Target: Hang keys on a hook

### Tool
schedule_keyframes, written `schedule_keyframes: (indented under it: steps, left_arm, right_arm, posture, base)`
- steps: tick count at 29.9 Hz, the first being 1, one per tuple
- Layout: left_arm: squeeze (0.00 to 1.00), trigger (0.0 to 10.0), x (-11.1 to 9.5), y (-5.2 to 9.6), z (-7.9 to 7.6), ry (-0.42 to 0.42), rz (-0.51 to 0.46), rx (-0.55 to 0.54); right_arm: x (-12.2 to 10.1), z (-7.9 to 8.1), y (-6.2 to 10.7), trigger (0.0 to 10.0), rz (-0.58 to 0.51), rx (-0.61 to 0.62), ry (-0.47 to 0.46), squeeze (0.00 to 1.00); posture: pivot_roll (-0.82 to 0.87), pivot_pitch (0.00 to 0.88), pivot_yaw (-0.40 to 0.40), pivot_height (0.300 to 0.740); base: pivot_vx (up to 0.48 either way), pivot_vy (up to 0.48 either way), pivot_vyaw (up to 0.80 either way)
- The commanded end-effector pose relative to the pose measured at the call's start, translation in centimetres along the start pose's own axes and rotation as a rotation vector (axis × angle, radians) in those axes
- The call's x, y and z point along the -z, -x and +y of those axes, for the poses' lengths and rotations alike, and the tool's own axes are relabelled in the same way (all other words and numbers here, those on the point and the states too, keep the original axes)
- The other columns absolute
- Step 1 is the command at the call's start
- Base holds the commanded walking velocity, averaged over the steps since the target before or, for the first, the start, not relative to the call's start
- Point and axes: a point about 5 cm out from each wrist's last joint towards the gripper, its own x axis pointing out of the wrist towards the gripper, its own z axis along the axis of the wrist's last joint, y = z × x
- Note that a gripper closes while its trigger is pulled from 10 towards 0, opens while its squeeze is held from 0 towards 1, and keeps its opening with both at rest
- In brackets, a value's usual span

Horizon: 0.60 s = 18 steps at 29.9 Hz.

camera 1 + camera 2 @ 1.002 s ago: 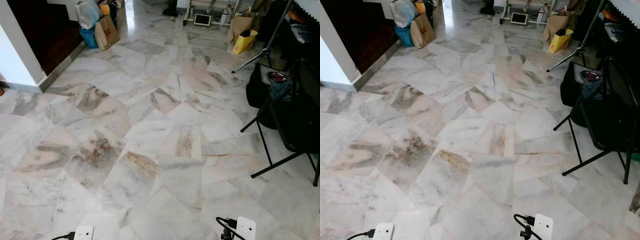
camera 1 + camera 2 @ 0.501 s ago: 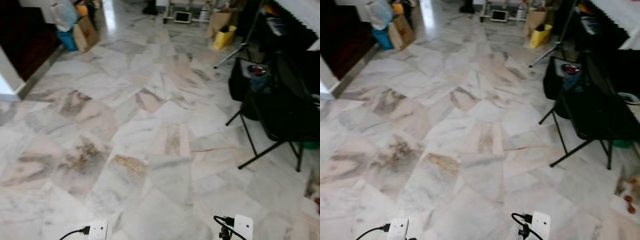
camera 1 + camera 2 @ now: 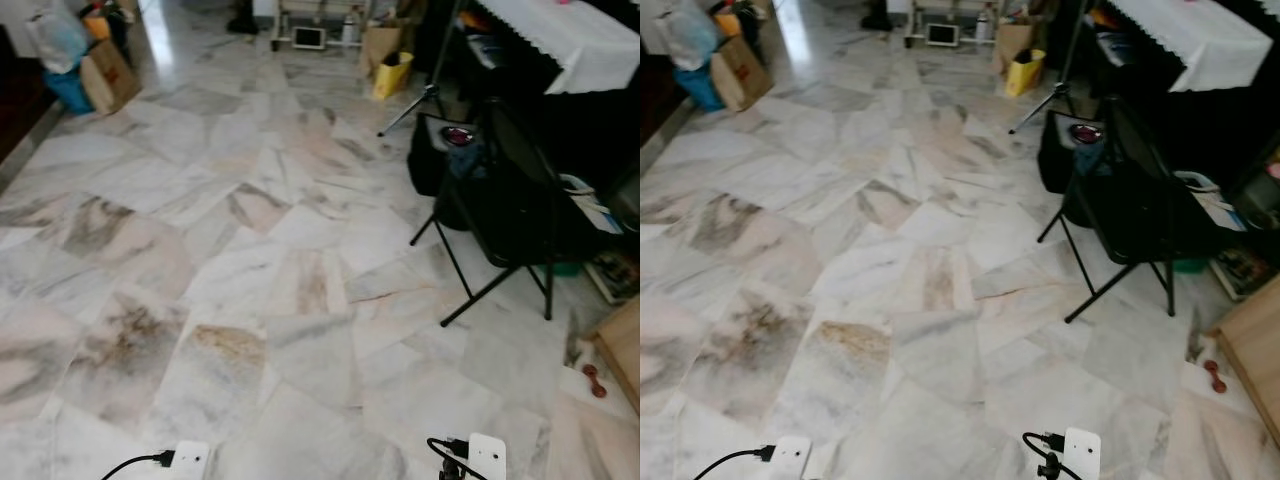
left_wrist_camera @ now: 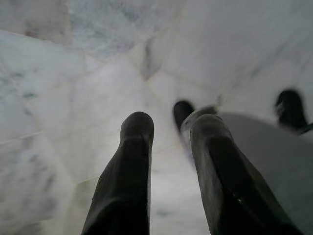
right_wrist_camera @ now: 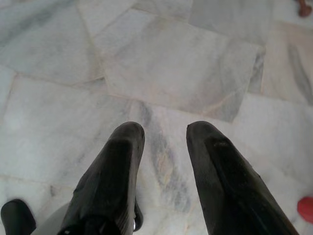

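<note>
We're looking at a marble floor (image 3: 250,300), white veined with grey and brown patches. A black folding chair (image 3: 510,215), a yellow bag (image 3: 393,74), a white tablecloth (image 3: 560,40), a blue bag (image 3: 68,90).

No words, labels, brand names or numbers are showing clearly enough to read anywhere in these pictures.

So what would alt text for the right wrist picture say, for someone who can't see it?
Two long black fingers of the robot's right gripper point down at a pale marble floor, spread apart with nothing between them. Grey and tan veins run through the angular tiles, and a small red object sits at the picture's edge.
</note>
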Motion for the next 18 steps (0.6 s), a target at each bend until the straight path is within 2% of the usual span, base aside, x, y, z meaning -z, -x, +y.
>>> schedule_keyframes:
  steps: [1, 8, 18]
  left_arm:
    - [0.00, 10.0, 0.9, 0.1, -0.7, -0.011, 0.042, 0.022]
    - [0.00, 10.0, 1.1, 0.1, -0.7, -0.029, 0.049, 0.032]
    - [0.00, 10.0, 2.0, 0.3, -0.9, -0.039, 0.062, 0.043]
  right_arm:
    - [0.4, -0.2, 0.1, 10.0, 0.014, 0.019, -0.006, 0.00]
    - [0.6, -0.1, 0.2, 10.0, 0.027, 0.023, -0.005, 0.00]
    - [0.4, -0.2, 0.1, 10.0, 0.014, 0.012, 0.005, 0.00]
  posture:
    - [-0.05, 0.020, -0.043, 0.740]
    - [-0.05, 0.010, -0.035, 0.740]
    - [-0.04, 0.059, -0.052, 0.740]
  base:
    - [0.000, 0.000, -0.78]
    - [0.000, 0.000, -0.78]
    - [0.000, 0.000, -0.79]
